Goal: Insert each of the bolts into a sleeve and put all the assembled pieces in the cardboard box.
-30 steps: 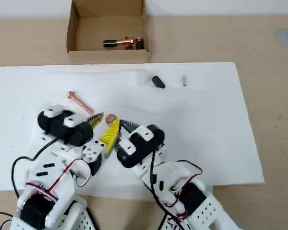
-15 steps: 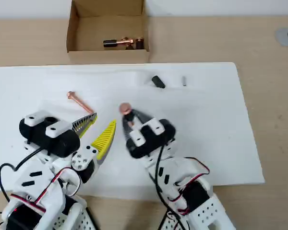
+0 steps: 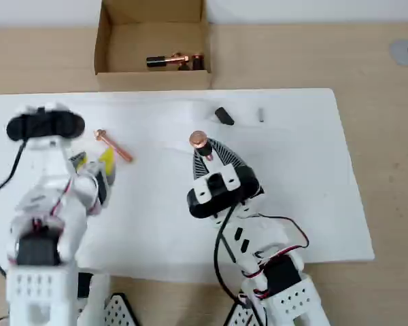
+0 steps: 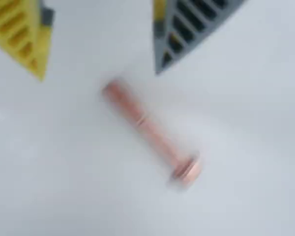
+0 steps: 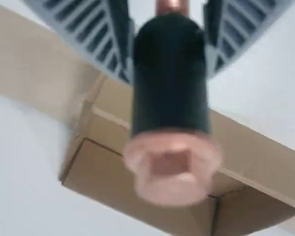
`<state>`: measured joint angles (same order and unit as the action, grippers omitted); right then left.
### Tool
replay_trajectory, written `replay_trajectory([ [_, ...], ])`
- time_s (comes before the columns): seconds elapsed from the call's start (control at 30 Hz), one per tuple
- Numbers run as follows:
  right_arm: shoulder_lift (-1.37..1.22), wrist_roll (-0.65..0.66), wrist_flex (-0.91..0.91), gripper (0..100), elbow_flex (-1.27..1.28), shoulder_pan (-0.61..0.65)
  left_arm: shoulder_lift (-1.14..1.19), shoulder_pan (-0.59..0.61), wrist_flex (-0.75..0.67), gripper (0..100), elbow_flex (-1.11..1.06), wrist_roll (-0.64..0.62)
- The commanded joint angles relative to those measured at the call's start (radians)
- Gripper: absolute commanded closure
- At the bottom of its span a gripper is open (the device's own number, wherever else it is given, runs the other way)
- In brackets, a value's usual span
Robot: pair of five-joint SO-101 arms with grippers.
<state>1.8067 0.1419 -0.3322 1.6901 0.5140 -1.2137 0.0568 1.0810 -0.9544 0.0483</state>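
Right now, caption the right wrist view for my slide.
Right gripper holding a bolt in its sleeve, cardboard box ahead.

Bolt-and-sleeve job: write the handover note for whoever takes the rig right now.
Left hand: open, near the loose copper bolt on the white sheet.
Right hand: shut on a copper bolt in a black sleeve.
Done: at least one assembled piece lies in the brown cardboard box.
To do: box the held piece; join the loose bolt with the spare black sleeve, box it.
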Motion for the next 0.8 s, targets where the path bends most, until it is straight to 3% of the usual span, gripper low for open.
replay_trajectory([
  [0.0, 0.084, 0.028, -0.005, 98.9, -0.077, -0.016, 0.166, 0.052, 0.002, 84, 0.089, -0.005],
  [0.2, -0.170, 0.028, -0.038, 98.9, -0.311, -0.059, 0.325, 0.054, -0.049, 84, 0.138, -0.006],
  [0.37, -0.555, 0.025, -0.040, 98.9, -0.618, -0.107, 0.420, 0.055, -0.141, 84, 0.135, -0.006],
  [0.57, -1.010, 0.028, -0.040, 98.8, -0.940, -0.111, 0.570, 0.057, -0.158, 84, 0.127, -0.028],
  [0.77, -1.369, 0.026, -0.031, 98.8, -1.196, -0.114, 0.717, 0.140, -0.163, 84, 0.181, -0.069],
])
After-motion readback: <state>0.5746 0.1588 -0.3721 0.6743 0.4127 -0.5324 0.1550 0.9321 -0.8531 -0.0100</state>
